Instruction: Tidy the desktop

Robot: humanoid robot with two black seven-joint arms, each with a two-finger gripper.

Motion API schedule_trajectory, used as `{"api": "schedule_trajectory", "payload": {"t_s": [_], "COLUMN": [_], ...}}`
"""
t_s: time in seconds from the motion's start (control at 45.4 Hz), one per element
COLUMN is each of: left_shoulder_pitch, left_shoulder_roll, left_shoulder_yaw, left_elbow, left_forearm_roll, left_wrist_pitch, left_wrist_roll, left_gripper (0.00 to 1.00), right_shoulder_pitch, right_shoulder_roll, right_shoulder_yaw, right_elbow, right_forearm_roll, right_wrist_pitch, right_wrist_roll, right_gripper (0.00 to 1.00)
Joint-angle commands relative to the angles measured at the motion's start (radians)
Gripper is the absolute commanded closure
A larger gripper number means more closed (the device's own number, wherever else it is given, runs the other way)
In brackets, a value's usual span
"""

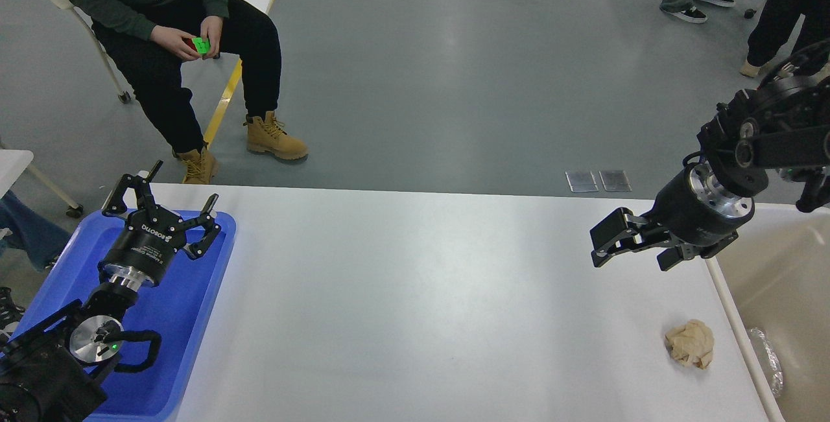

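Note:
The white desktop (421,292) fills the middle of the head view. A crumpled tan paper ball (690,343) lies on it near the front right edge. My right gripper (604,248) hangs above the desktop's right part, up and to the left of the ball and apart from it. Its fingers point down at a slight tilt, are fully open and hold nothing. My left gripper (172,192) is open and empty above the far end of the blue tray (188,318).
A cream-coloured bin (736,325) stands against the desktop's right edge with a clear crumpled wrapper (768,357) inside. A seated person (194,26) is beyond the far left corner. More people stand at the far right.

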State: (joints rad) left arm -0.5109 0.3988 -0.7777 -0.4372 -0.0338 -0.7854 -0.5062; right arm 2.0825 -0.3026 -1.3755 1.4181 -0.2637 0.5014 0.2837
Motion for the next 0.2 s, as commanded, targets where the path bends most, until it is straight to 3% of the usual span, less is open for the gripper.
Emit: {"api": "schedule_trajectory", "payload": {"t_s": [0.0,0.176], "left_shoulder_pitch": [0.0,0.0], "left_shoulder_roll": [0.0,0.0], "left_shoulder_yaw": [0.0,0.0], "left_elbow": [0.0,0.0], "left_forearm_roll": [0.0,0.0], "left_wrist_pitch": [0.0,0.0], "left_wrist_roll": [0.0,0.0], "left_gripper": [0.01,0.01], "right_shoulder_pitch": [-0.005,-0.007], "right_shoulder_roll": [0.033,0.028], "right_shoulder_yaw": [0.003,0.003], "right_elbow": [0.001,0.001], "right_forearm_roll": [-0.008,-0.002], "right_wrist_pitch": [-0.003,-0.015], "right_wrist_roll": [0.0,0.0], "right_gripper": [0.0,0.0]}}
